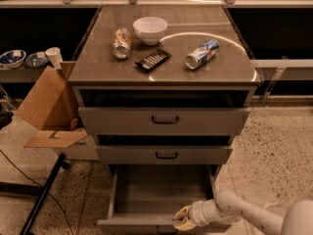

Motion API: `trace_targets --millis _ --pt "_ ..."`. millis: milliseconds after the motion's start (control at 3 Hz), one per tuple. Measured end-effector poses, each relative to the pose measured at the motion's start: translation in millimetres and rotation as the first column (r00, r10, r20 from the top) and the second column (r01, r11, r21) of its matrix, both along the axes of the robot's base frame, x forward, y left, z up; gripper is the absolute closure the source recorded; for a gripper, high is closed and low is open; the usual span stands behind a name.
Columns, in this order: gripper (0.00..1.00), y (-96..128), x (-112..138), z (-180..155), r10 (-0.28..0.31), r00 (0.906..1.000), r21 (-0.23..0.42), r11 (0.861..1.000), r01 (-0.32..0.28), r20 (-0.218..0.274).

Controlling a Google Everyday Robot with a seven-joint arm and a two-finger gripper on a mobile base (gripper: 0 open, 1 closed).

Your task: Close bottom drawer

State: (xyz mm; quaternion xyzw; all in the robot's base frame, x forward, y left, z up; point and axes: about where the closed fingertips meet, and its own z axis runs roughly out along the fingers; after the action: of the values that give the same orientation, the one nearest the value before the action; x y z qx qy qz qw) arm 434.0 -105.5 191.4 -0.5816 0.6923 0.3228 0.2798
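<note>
The bottom drawer (pixel 161 192) is the lowest of the cabinet's three grey drawers. It stands pulled far out, with its plain grey inside showing and nothing in it. Its front panel (pixel 132 224) runs along the lower edge of the view. My gripper (pixel 182 218) reaches in from the lower right on a white arm. Its yellowish fingertips touch the top edge of the drawer's front panel, right of the middle. The two upper drawers (pixel 165 120) are slightly open.
On the cabinet top (pixel 98 67) lie a white bowl (pixel 150 29), two cans (pixel 121 42), and a black wrapped snack bar. An open cardboard box (pixel 51 111) stands at the cabinet's left. A black stand leg (pixel 41 197) and cable cross the floor at lower left.
</note>
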Motion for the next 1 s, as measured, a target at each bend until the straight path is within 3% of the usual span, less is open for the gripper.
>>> trace_targets --millis 667,1000 --pt "1.00 6.8 16.6 -0.4 -0.032 0.9995 0.031 0.999 0.033 -0.005" --pt "1.00 -1.6 40.3 -0.4 -0.072 0.9974 0.034 0.997 0.071 0.010"
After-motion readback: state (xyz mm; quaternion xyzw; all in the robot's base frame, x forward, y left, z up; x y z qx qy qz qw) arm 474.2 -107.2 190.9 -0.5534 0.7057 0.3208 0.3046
